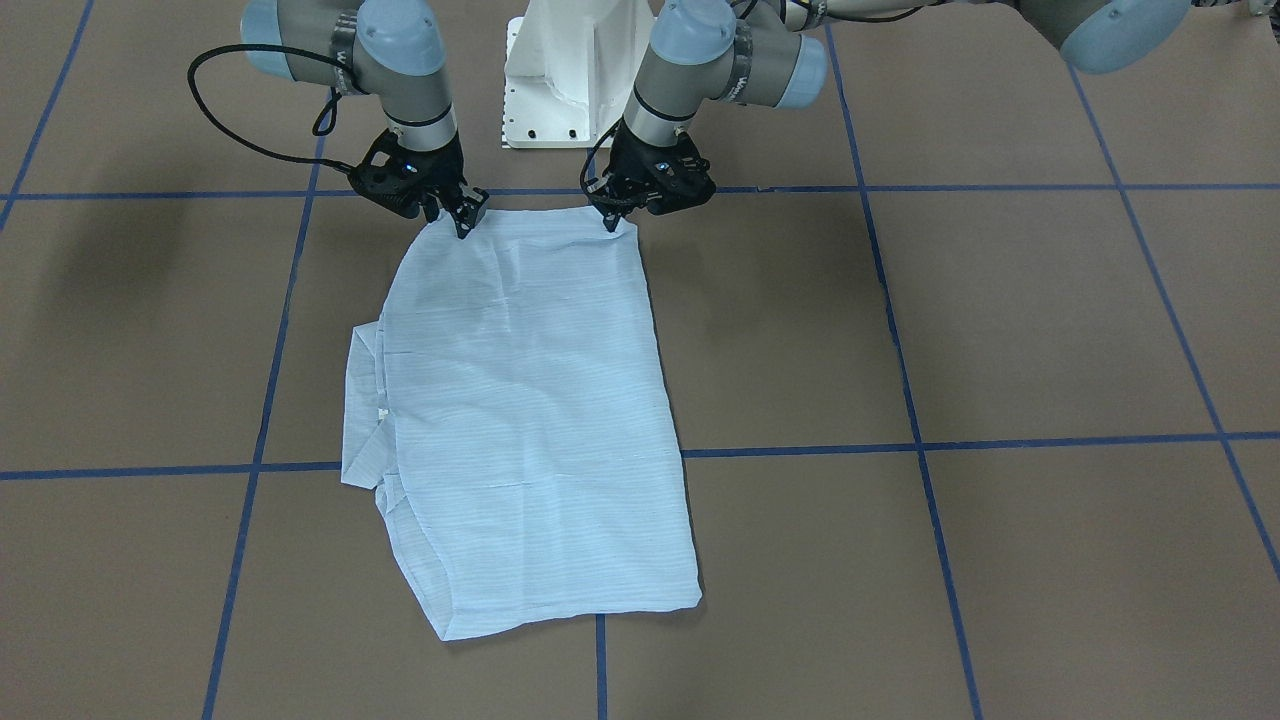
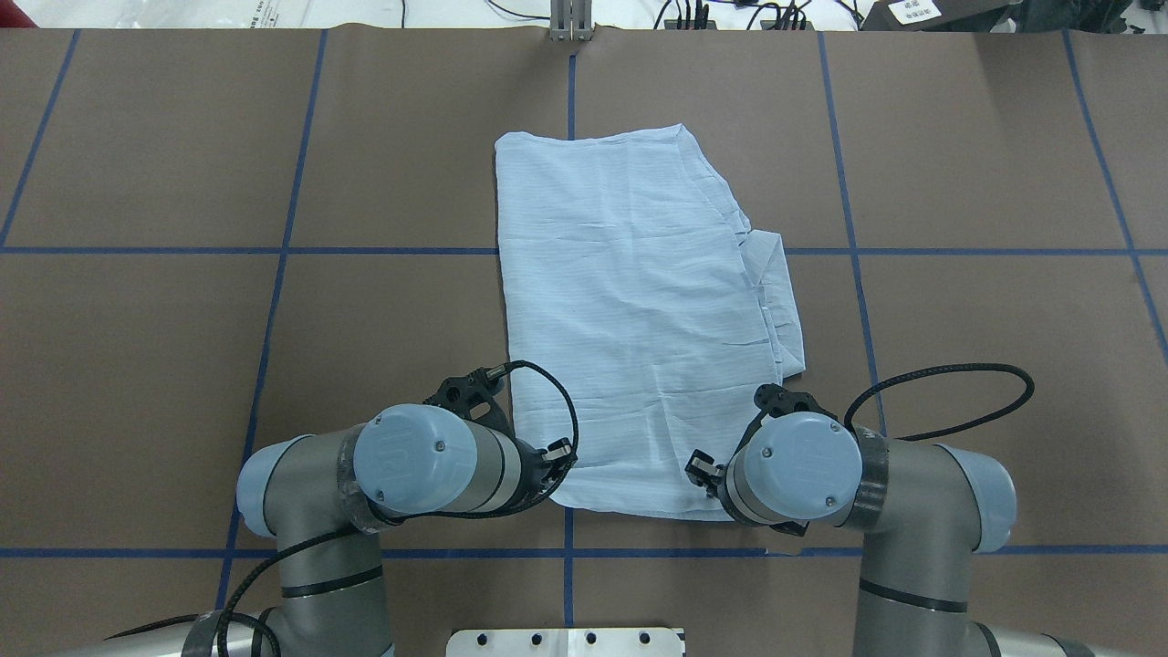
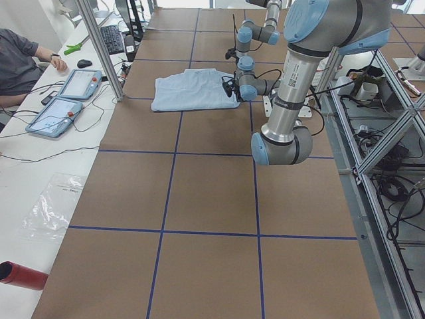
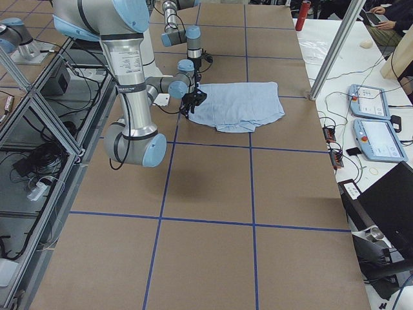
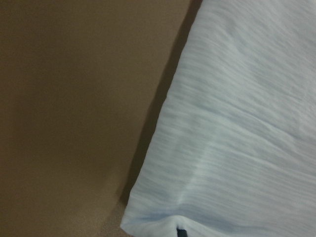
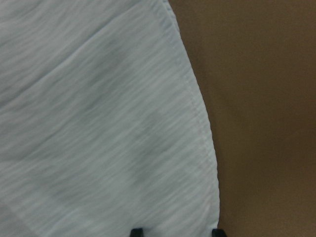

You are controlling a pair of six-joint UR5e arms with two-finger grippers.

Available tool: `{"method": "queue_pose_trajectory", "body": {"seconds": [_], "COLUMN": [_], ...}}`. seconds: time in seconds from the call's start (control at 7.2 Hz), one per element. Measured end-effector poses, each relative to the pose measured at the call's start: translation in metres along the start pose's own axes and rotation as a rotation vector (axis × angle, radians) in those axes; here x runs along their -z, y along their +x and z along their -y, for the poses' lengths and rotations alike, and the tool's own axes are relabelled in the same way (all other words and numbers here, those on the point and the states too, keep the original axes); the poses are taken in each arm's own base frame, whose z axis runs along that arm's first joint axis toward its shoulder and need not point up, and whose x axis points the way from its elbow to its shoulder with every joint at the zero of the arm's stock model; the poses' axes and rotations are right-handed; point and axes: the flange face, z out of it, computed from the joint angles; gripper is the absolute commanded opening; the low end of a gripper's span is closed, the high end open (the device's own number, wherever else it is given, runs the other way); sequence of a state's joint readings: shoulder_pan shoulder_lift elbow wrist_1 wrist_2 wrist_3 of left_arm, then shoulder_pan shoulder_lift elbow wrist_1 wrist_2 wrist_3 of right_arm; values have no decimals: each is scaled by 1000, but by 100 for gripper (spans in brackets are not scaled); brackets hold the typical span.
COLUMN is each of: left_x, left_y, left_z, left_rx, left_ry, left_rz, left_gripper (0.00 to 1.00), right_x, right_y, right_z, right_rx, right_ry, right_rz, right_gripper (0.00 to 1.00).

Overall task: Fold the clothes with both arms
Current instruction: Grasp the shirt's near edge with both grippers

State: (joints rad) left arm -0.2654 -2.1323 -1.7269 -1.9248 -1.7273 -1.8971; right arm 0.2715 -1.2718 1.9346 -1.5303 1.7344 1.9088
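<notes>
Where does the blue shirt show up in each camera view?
Front-facing: shirt centre-left.
Overhead: shirt centre.
Exterior left: shirt upper middle.
Exterior right: shirt upper middle.
Left wrist: shirt right half.
Right wrist: shirt left two-thirds.
Shared landmark: white base near its robot-side edge.

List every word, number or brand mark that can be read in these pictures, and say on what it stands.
Nothing reads with certainty.
Sticker on the left arm, left side view: too small.
Sticker on the right arm, right side view: too small.
White label on a dark box: blurred.
Printed sheet at the overhead view's top: blurred.
Shirt: no print shows.
</notes>
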Motion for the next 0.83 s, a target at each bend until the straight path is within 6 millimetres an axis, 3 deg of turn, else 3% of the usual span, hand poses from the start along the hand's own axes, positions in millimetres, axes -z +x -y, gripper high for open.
{"method": "queue_pose_trajectory", "body": {"seconds": [0.42,0.83], "left_x": [0,0], "left_y": [0,0], "left_z": [1,1], "left_rx": [0,-1], "left_ry": [1,2], "left_rz": [1,0], "left_gripper": [0,0], "right_x": [2,8], "right_y": [-2,-5], "right_z": [-1,0], "right_rx": [2,0], "right_ry": [-3,-8], "right_rz": [3,16], "right_gripper": [0,0]}}
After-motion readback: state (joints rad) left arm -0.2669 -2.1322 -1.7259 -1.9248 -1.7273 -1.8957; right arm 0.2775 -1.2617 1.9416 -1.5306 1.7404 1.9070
